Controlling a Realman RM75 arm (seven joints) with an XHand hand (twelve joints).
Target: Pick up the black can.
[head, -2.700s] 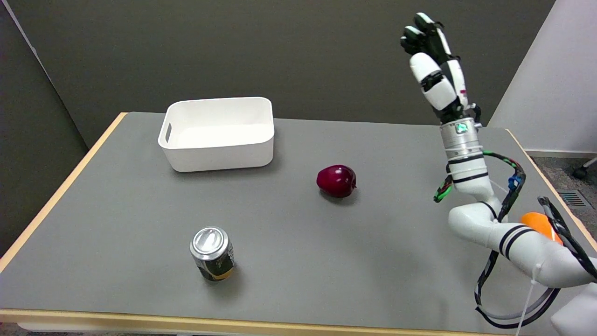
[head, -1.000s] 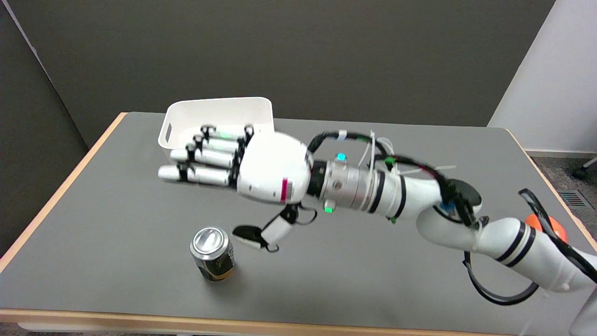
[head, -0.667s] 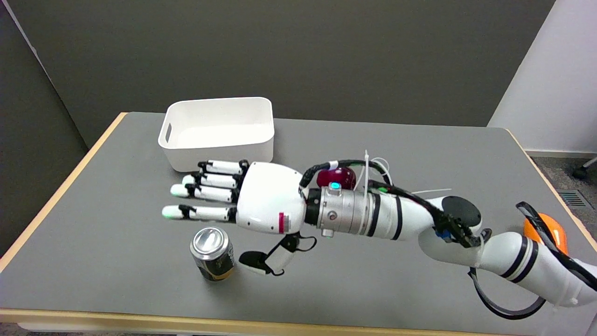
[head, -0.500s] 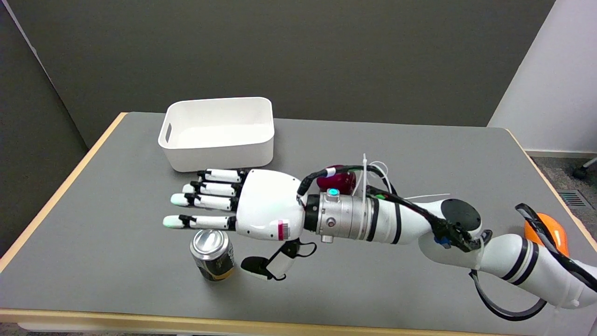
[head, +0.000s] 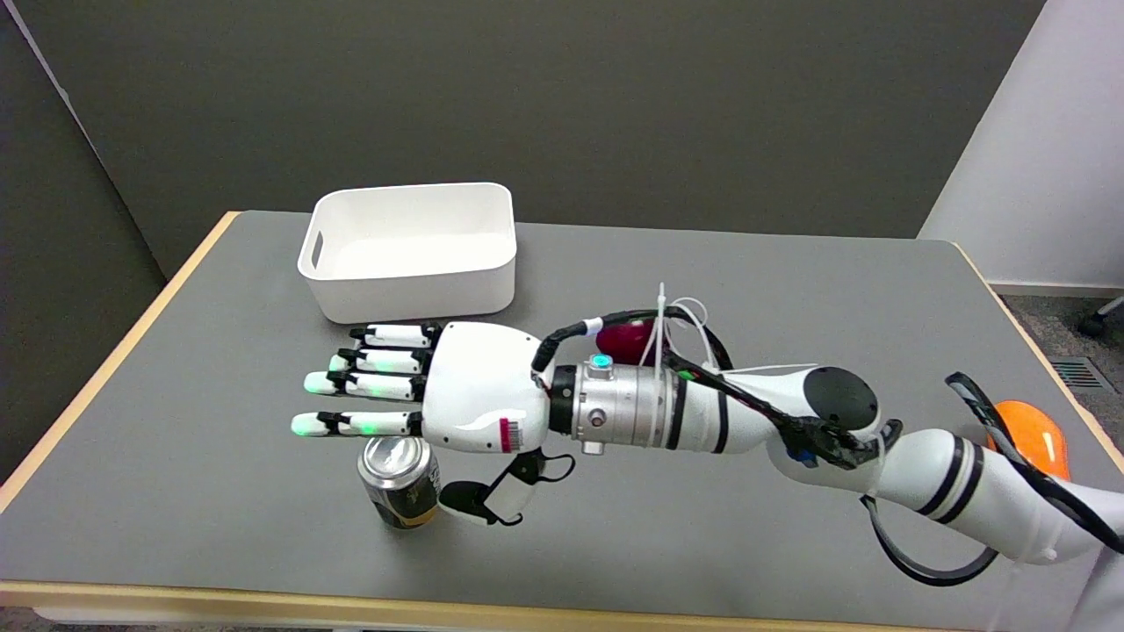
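A black aluminium drink can with a silver top and a yellow band near its base [head: 400,483] stands upright on the grey bench with a light wood edge [head: 219,491], towards the near left part of the surface. The white and black robot hand [head: 430,408] reaches in from the right on its white arm [head: 922,478] and sits just over and behind the can, palm turned down. Its fingers [head: 351,425] are stretched out straight to the left and spread apart, the nearest of them lying across the far rim of the can's top as seen from above; whether it touches the can cannot be told. The thumb [head: 474,502] hangs down just to the right of the can, close beside its wall. The robot hand is wide open and has hold of nothing.

A white rectangular plastic tub with a handle slot [head: 408,254] sits at the far left of the bench. A dark red apple [head: 625,340] lies near the middle, mostly hidden behind the wrist.
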